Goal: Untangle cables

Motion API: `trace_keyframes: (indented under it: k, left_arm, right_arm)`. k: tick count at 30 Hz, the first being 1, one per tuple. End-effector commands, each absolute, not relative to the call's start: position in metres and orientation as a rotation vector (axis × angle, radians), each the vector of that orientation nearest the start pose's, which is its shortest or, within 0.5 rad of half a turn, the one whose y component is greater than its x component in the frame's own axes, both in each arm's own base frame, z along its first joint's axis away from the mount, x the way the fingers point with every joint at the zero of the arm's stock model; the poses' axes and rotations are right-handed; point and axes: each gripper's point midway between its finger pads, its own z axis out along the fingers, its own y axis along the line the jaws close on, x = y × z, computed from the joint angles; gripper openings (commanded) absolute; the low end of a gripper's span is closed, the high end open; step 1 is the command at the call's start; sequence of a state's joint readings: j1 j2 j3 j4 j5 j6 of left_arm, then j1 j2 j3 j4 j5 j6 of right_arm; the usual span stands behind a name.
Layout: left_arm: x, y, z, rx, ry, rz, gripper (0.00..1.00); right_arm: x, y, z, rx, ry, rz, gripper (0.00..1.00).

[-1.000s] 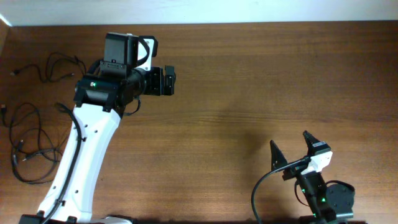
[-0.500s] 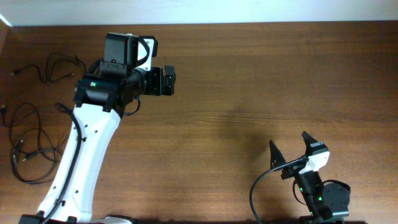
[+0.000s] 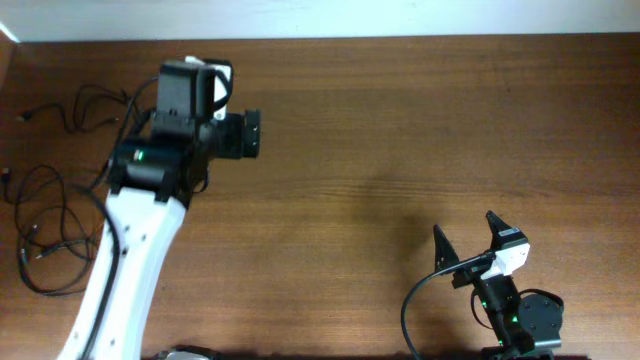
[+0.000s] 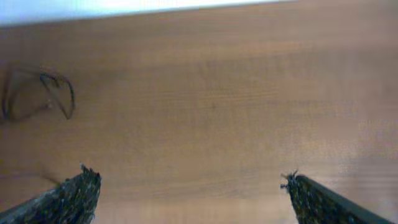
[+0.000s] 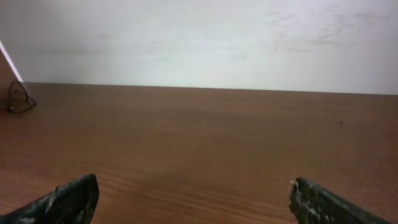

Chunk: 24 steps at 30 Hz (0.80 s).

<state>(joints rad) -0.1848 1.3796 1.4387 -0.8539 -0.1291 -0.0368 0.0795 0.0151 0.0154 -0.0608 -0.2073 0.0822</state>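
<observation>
The cables are thin black wires lying loose at the table's far left in the overhead view: one strand (image 3: 88, 104) near the back edge and a set of wide loops (image 3: 45, 230) below it. My left gripper (image 3: 248, 135) is open and empty, to the right of the upper strand and apart from it. In the left wrist view its fingers (image 4: 193, 186) stand wide apart over bare wood, with a blurred cable loop (image 4: 57, 94) at the upper left. My right gripper (image 3: 468, 240) is open and empty at the front right; a cable end (image 5: 18, 99) shows far off in its view.
The brown wooden table (image 3: 400, 130) ends at a white wall along the back. My left arm's white body (image 3: 125, 260) lies beside the lower cable loops. My right arm's base (image 3: 520, 315) sits at the front edge.
My left arm has swung to the left, bringing its gripper closer to the cables. The right arm has barely moved. The cables lie as before.
</observation>
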Motion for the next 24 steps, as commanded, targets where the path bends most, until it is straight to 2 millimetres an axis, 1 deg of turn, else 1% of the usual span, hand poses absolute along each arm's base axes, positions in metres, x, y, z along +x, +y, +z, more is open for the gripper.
trace_keyframes:
  k: [1, 2, 4, 6, 7, 8, 10, 11, 13, 15, 18, 19, 20, 22, 24]
  left_arm:
    - [0.359, -0.045, 0.256, 0.132, 2.241, -0.007, 0.99]
    - [0.353, -0.043, 0.249, 0.125, 2.186, -0.059, 0.99]
    - [0.330, -0.033, 0.230, 0.102, 2.089, -0.120, 0.99]
    - [0.309, -0.021, 0.218, 0.067, 2.008, -0.104, 0.99]
    - [0.294, -0.012, 0.210, 0.041, 1.945, -0.083, 0.99]
    - [0.284, -0.007, 0.205, 0.026, 1.900, -0.070, 0.99]
    - [0.269, -0.004, 0.194, 0.018, 1.827, -0.055, 0.99]
    - [0.264, -0.004, 0.192, 0.019, 1.790, -0.051, 1.00]
    - [0.257, -0.003, 0.186, 0.029, 1.737, -0.034, 0.99]
    - [0.251, -0.004, 0.170, 0.049, 1.711, -0.024, 0.99]
    - [0.247, -0.007, 0.147, 0.056, 1.696, -0.030, 0.99]
    - [0.246, -0.010, 0.156, 0.069, 1.653, -0.037, 0.99]
    - [0.245, -0.012, 0.159, 0.076, 1.638, -0.042, 0.99]
    - [0.245, -0.020, 0.159, 0.101, 1.638, -0.066, 0.99]
    - [0.245, -0.021, 0.159, 0.106, 1.638, -0.071, 0.99]
  right_arm:
    - [0.239, 0.055, 0.161, -0.158, 1.627, 0.292, 0.99]
    - [0.239, 0.055, 0.161, -0.158, 1.627, 0.292, 0.99]
    - [0.239, 0.055, 0.161, -0.158, 1.627, 0.292, 0.99]
    - [0.239, 0.055, 0.161, -0.158, 1.627, 0.292, 0.99]
    - [0.239, 0.055, 0.161, -0.158, 1.627, 0.292, 0.99]
    - [0.239, 0.055, 0.161, -0.158, 1.627, 0.292, 0.99]
    - [0.239, 0.055, 0.161, -0.158, 1.627, 0.292, 0.99]
    - [0.239, 0.055, 0.161, -0.158, 1.627, 0.292, 0.99]
    - [0.239, 0.055, 0.161, -0.158, 1.627, 0.292, 0.99]
    - [0.239, 0.055, 0.161, -0.158, 1.627, 0.292, 0.99]
    - [0.239, 0.055, 0.161, -0.158, 1.627, 0.292, 0.99]
    - [0.239, 0.055, 0.161, -0.158, 1.627, 0.292, 0.99]
    - [0.239, 0.055, 0.161, -0.158, 1.627, 0.292, 0.99]
    - [0.239, 0.055, 0.161, -0.158, 1.627, 0.292, 0.99]
    - [0.239, 0.055, 0.161, -0.158, 1.627, 0.292, 0.99]
